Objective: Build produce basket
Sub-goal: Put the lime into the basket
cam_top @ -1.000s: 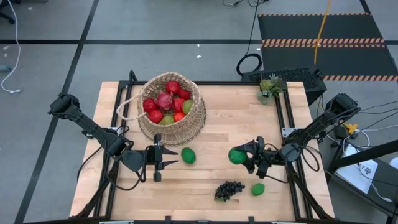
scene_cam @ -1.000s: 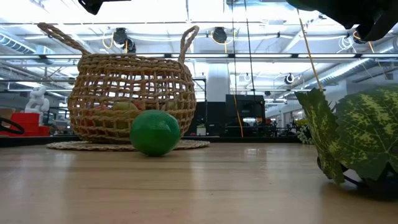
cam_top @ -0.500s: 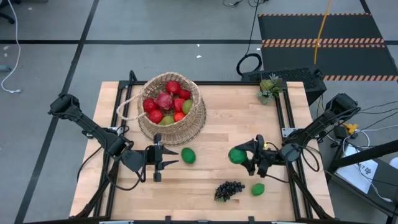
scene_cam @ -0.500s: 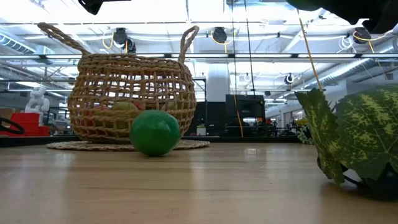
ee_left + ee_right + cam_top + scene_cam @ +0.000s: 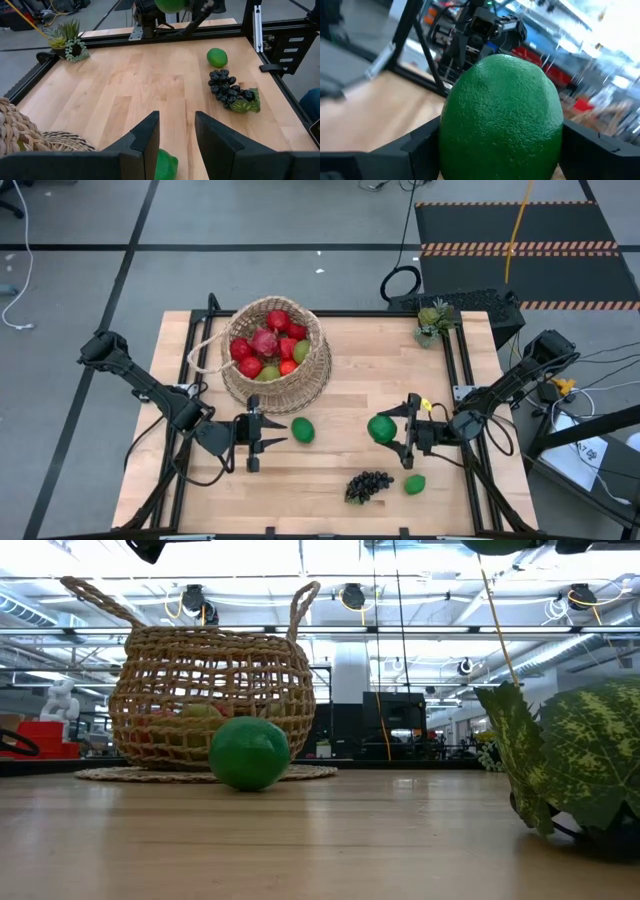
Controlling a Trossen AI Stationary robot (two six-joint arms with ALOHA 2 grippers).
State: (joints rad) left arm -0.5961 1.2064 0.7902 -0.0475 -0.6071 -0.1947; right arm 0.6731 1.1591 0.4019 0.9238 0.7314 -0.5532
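Change since a second ago: the right gripper [image 5: 392, 430] has rotated at the wrist, its fingers now spread more squarely either side of its load; in the low view it now shows only at the top edge. The left arm and loose fruit lie as before.

Right gripper: clenched on a green lime [image 5: 381, 429], lifted clear of the table [image 5: 340, 370], right of centre. In the right wrist view the held lime [image 5: 501, 117] fills the span between both fingers.

Left gripper [image 5: 262, 439]: parked near the table's front left, fingers parted, holding nothing. A second lime [image 5: 303, 430] lies just beyond its fingertips, showing between them in the left wrist view [image 5: 166, 166].

Basket [image 5: 275, 352]: rear left of the table, already loaded with red and green produce. It lies up and to the left of the held lime, well apart.

Judgement: the carry runs diagonally over bare wood; the second lime sits below that line.

Remaining loose: grape bunch [image 5: 368, 484] and third lime [image 5: 415, 484], both near the front edge. Potted plant [image 5: 433, 319] at the rear right corner, off the route.
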